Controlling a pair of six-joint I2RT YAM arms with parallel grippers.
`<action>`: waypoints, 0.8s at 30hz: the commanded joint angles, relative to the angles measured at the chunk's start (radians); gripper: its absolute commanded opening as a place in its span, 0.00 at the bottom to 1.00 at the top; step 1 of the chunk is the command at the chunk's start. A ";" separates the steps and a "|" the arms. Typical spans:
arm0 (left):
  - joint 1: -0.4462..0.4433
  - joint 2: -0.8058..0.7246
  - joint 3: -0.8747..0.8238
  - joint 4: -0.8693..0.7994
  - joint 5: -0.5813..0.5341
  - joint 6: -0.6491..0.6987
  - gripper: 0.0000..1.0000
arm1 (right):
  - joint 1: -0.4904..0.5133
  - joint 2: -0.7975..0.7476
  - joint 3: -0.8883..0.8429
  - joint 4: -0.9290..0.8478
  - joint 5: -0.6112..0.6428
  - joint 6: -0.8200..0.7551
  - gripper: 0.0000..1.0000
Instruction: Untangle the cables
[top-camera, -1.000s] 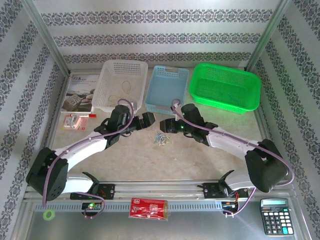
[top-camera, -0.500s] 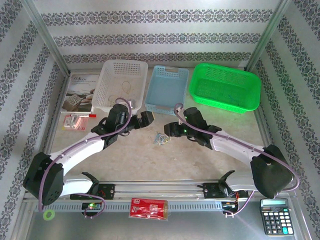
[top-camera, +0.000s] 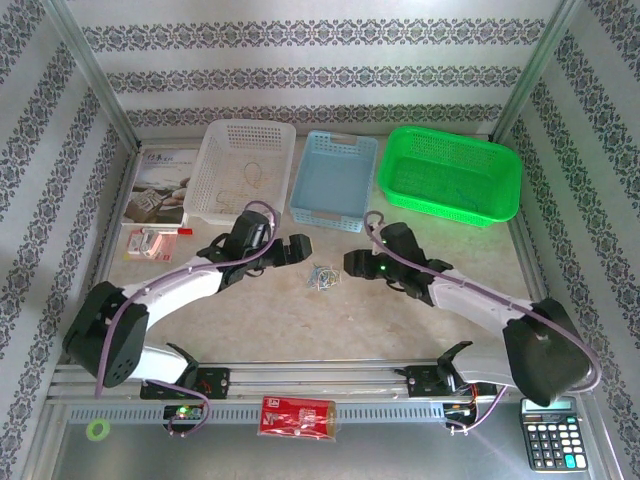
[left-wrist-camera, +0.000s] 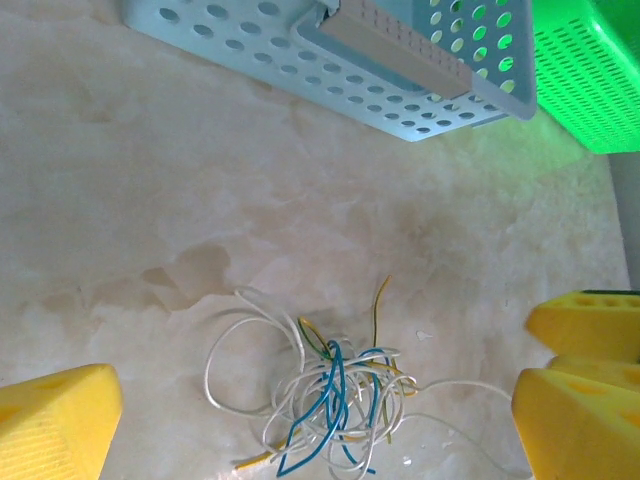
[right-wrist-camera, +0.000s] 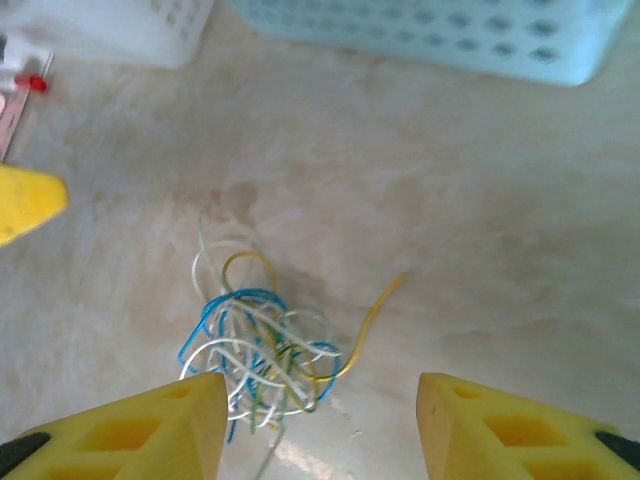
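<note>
The cables (top-camera: 322, 277) lie as one loose snarl on the table (top-camera: 300, 330), between the left gripper (top-camera: 297, 247), spread wide and empty, and the right gripper (top-camera: 353, 264), roughly half open and also holding nothing. A pinch could catch several strands and tighten the knot, or the blunt yellow fingers (right-wrist-camera: 150, 430) could slip off cords this thin: limp white, yellow and blue-green loops on a smooth, mottled, stone-like surface

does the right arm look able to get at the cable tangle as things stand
Probably yes: the right pincer is open just short of the cables, which lie loose on the table with nothing between. The blue basket stands well beyond them.
</note>
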 joint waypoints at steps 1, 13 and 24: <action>-0.022 0.064 0.083 -0.025 -0.006 0.048 1.00 | -0.041 -0.054 -0.023 -0.006 -0.007 0.048 0.53; -0.132 0.314 0.348 -0.228 -0.027 0.199 0.99 | -0.077 -0.029 -0.011 -0.087 0.015 0.087 0.49; -0.164 0.218 0.134 -0.140 -0.012 0.188 0.68 | -0.020 0.138 0.111 -0.141 0.019 0.049 0.46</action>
